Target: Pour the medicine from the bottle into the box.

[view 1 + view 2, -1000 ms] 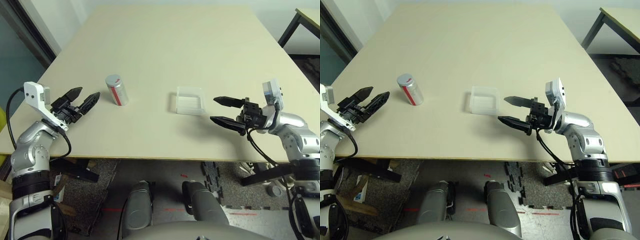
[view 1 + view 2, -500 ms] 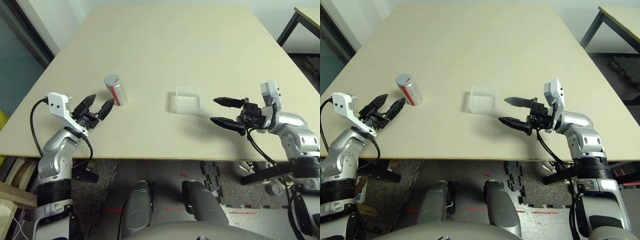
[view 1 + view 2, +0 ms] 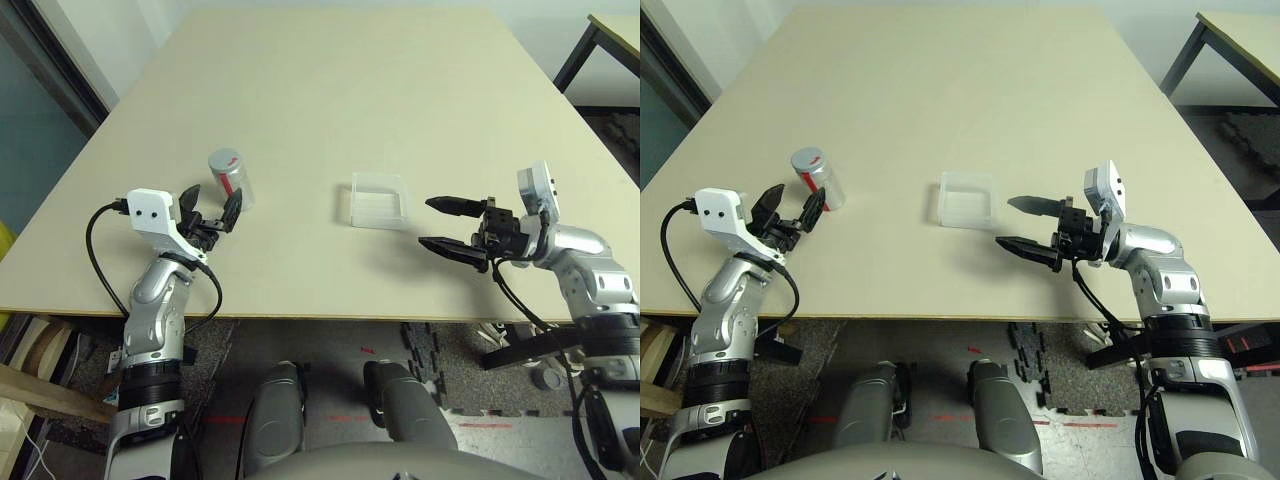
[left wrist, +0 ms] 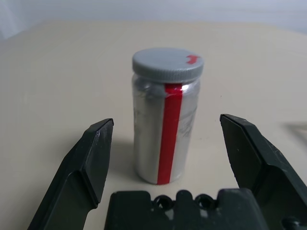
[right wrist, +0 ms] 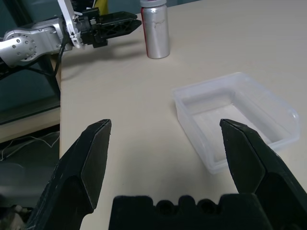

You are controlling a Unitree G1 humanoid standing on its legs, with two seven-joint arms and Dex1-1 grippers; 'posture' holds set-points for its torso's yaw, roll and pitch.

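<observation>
Two sets of black two-fingered jaws stand wide and empty over the pale beige tabletop [image 3: 300, 270]: my right jaws [image 3: 455, 228] near the clear square plastic box [image 3: 379, 203], my left jaws [image 3: 212, 214] just short of the silver cylindrical bottle [image 4: 163, 129]. Farther out, that bottle stands upright, its ridged grey cap [image 4: 168, 64] on, above a red vertical stripe [image 4: 170, 134]. I cannot make out any medicine.
</observation>
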